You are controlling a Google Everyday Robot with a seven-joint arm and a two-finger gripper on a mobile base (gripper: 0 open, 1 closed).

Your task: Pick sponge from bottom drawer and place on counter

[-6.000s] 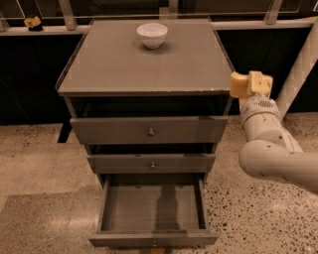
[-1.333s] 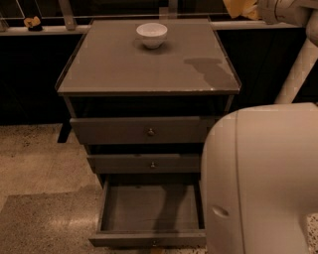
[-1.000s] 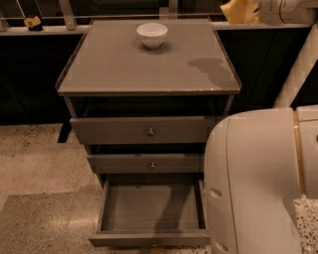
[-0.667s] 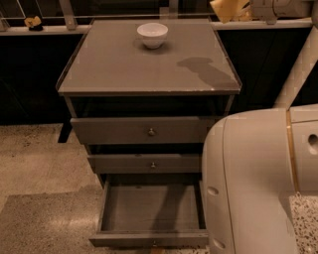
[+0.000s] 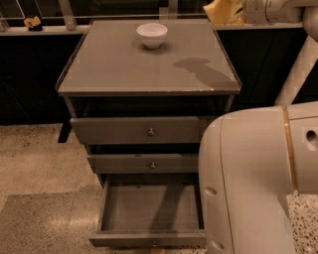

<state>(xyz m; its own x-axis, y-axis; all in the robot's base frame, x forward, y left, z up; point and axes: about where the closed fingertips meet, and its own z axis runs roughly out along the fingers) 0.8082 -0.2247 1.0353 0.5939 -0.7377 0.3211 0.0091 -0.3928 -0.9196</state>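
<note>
**Sponge held aloft at the counter's back right corner**

One sponge (image 5: 218, 10) is seen, a pale-yellow soft block with an uneven edge. It is held in the air just beyond the back right corner of the counter (image 5: 114, 64) and is not touching it. It is pinched by the one gripper (image 5: 230, 12), whose jaws are pressed onto it, at the tip of a cream arm reaching in from the right of the counter. One dark shadow (image 5: 201, 69) is cast on the right part of the counter.

The counter is a flat, matt grey square top edged by a thin raised rim. One white bowl (image 5: 152, 34), round and smooth, stands on it near the middle of the back edge, well apart from the sponge.

Three grey drawers are counted below the counter. The top drawer (image 5: 119, 130) and the middle drawer (image 5: 124, 163) each show a flat front panel with one small round metal knob. The bottom drawer (image 5: 149, 208), lowest below the counter, is pulled well out, so that a wide shallow box with a plain grey floor is shown.

One large rounded arm link (image 5: 258, 183), smooth and cream with one thin gold band, covers the right ends of the drawers below the counter. Speckled stone floor (image 5: 30, 149) is seen to the left of the counter.
</note>
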